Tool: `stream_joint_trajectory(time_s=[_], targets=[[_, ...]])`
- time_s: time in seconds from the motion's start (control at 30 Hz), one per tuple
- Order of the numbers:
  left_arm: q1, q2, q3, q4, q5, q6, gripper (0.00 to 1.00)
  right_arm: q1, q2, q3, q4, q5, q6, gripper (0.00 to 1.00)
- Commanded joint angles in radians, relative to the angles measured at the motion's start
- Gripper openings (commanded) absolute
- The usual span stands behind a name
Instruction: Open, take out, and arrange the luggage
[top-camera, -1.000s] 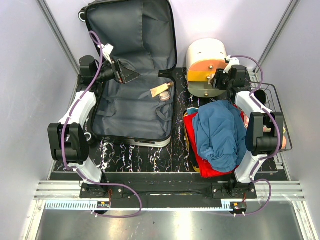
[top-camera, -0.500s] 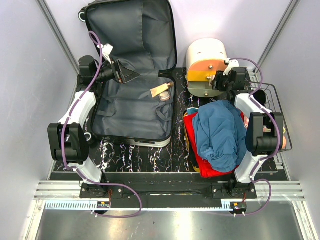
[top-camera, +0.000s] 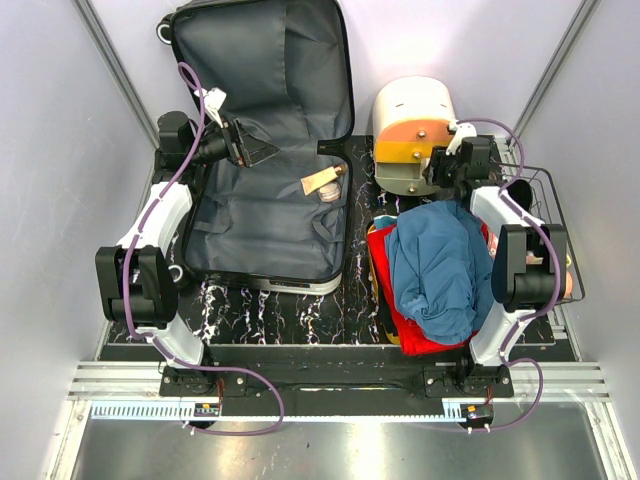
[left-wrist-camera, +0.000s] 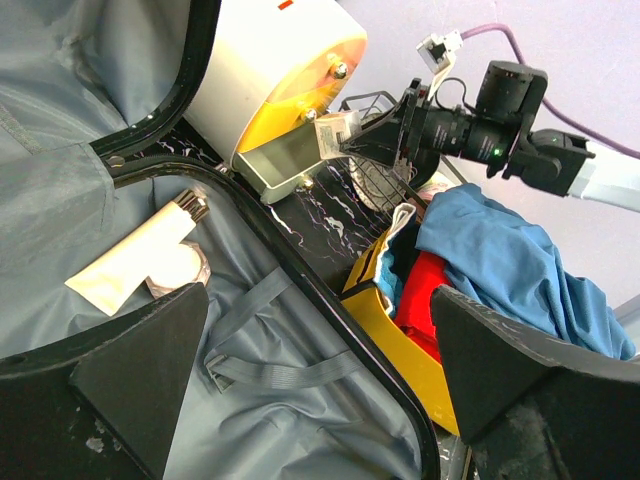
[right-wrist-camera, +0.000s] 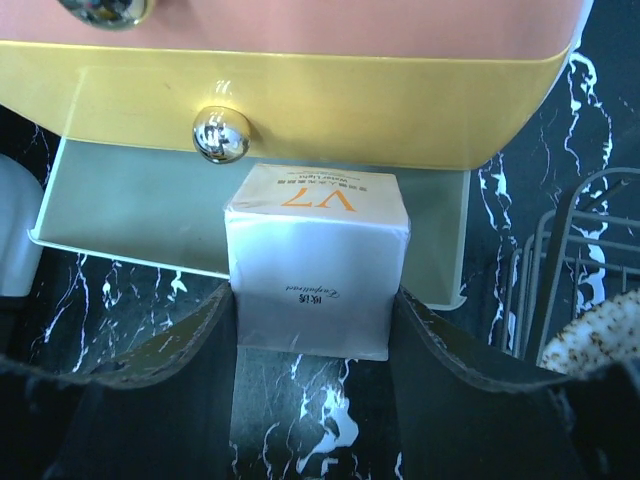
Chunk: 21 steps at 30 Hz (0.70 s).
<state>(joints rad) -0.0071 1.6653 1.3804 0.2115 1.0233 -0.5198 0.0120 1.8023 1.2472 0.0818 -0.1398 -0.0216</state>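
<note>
The luggage (top-camera: 262, 215) lies open at the back left, its grey lining up and its lid against the wall. It also shows in the left wrist view (left-wrist-camera: 60, 200). A cream tube (top-camera: 321, 180) and a small jar (top-camera: 331, 193) lie inside near its right rim; the left wrist view shows the tube (left-wrist-camera: 130, 262) and the jar (left-wrist-camera: 178, 268). My left gripper (top-camera: 262, 150) hangs open and empty over the lining (left-wrist-camera: 318, 350). My right gripper (top-camera: 433, 162) is shut on a white box printed "V7" (right-wrist-camera: 315, 262), at the open drawer (right-wrist-camera: 120, 205) of the white-and-orange drawer box (top-camera: 412, 112).
A yellow tray (top-camera: 377, 285) at front right holds a blue garment (top-camera: 440, 265) over red cloth (top-camera: 420, 338). A wire basket (top-camera: 545, 195) stands at the far right behind my right arm. Grey walls close in on both sides.
The right wrist has shifted very slightly with the box. The left arm and the luggage have not moved.
</note>
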Motion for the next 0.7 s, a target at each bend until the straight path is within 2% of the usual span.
stream_joint_trajectory(time_s=[0.0, 0.07, 0.2, 0.67], targets=[[0.006, 0.002, 0.026, 0.023, -0.009, 0.018, 0.99, 0.0, 0.021, 0.182, -0.227, 0.011, 0.006, 0.0], [0.006, 0.002, 0.023, 0.025, -0.011, 0.017, 0.99, -0.001, 0.067, 0.245, -0.346, 0.008, 0.009, 0.0], [0.006, 0.002, 0.013, 0.026, -0.011, 0.015, 0.99, -0.003, 0.135, 0.365, -0.467, 0.006, 0.017, 0.0], [0.027, -0.004, 0.002, 0.035, -0.014, 0.015, 0.99, -0.003, 0.103, 0.327, -0.347, -0.004, 0.058, 0.0]])
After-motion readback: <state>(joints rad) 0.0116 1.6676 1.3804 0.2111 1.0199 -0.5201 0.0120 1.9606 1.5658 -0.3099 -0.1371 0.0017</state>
